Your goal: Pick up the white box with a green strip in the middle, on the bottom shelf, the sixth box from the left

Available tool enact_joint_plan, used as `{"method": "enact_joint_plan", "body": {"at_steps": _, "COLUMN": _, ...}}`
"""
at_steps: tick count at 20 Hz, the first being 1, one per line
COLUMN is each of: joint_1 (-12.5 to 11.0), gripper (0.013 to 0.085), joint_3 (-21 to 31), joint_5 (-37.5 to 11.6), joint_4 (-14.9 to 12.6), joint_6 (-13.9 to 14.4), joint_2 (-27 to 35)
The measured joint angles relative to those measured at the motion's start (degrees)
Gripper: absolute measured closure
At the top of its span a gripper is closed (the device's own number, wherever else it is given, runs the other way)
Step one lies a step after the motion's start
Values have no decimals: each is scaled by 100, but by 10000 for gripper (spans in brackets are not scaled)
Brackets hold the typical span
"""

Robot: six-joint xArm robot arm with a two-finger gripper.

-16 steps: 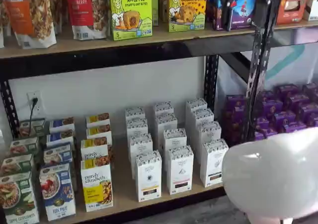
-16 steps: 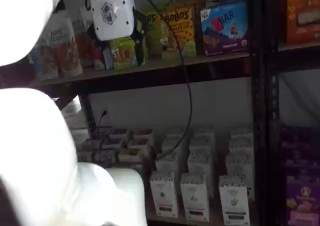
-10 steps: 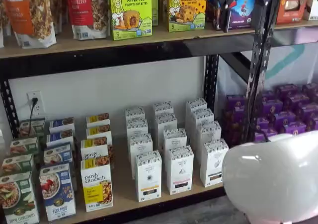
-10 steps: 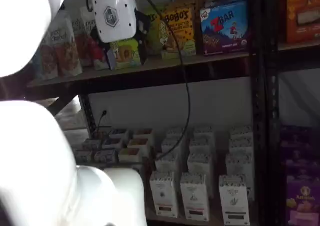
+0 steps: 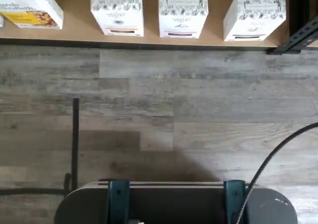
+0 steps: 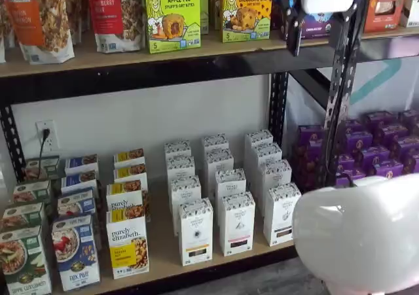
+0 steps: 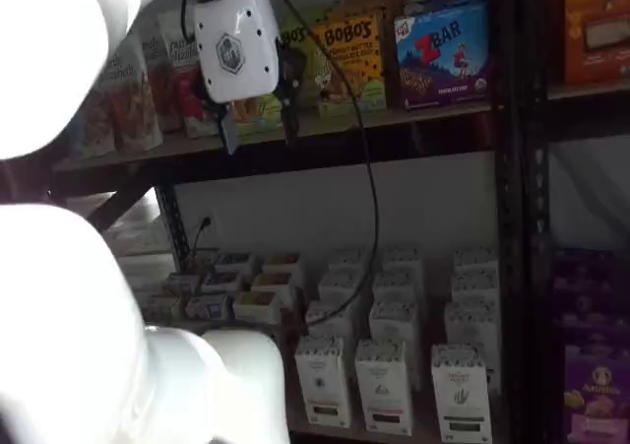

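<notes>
The gripper (image 7: 258,129) hangs high in front of the upper shelf, its two black fingers wide apart and holding nothing. Well below it, the white box (image 6: 281,214) stands upright at the front edge of the bottom shelf (image 6: 163,256), beside the right upright.

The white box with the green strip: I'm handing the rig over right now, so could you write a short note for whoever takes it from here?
Gripper: open and empty, hanging high above the bottom shelf in both shelf views.
White box: standing upright and untouched at the right end of the bottom shelf's front row.
Done: nothing grasped yet.
Left: bring the gripper down to the white box, close on it and lift it out.
</notes>
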Motion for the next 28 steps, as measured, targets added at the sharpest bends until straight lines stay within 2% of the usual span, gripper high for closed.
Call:
{"method": "enact_joint_plan", "body": {"at_steps": 3, "joint_1": -54, "gripper": 130, "joint_3": 373, "joint_5": -297, "joint_4": -58, "joint_6": -62, "joint_2": -111}}
{"method": "enact_joint_plan", "body": {"at_steps": 6, "joint_1": -217, "gripper": 130, "joint_3": 792, "joint_5": -620, "joint_4": -3, "joint_6": -207, "joint_2": -202}}
{"method": "enact_joint_plan", "body": {"at_steps": 10, "joint_1": -432, "gripper": 130, "joint_3": 1609, "joint_5": -1325, "joint_4": 1, "joint_6": -419, "joint_2": -321}}
{"method": "enact_joint_plan", "body": {"at_steps": 16, "joint_1": -666, "gripper": 130, "joint_3": 2435, "joint_5": -2281, "joint_4": 112, "joint_6": -665, "joint_2": -410}}
{"method": "enact_joint_plan", "body": {"at_steps": 26, "joint_1": -781, "gripper": 130, "joint_3": 3586, "joint_5": -3989, "joint_4": -342, "joint_6": -639, "joint_2": 304}}
{"method": "enact_joint_plan", "body": {"at_steps": 28, "joint_1": -845, "gripper": 130, "joint_3": 3760, "joint_5": -4372, "joint_4": -276, "joint_6": -714, "joint_2": 496}}
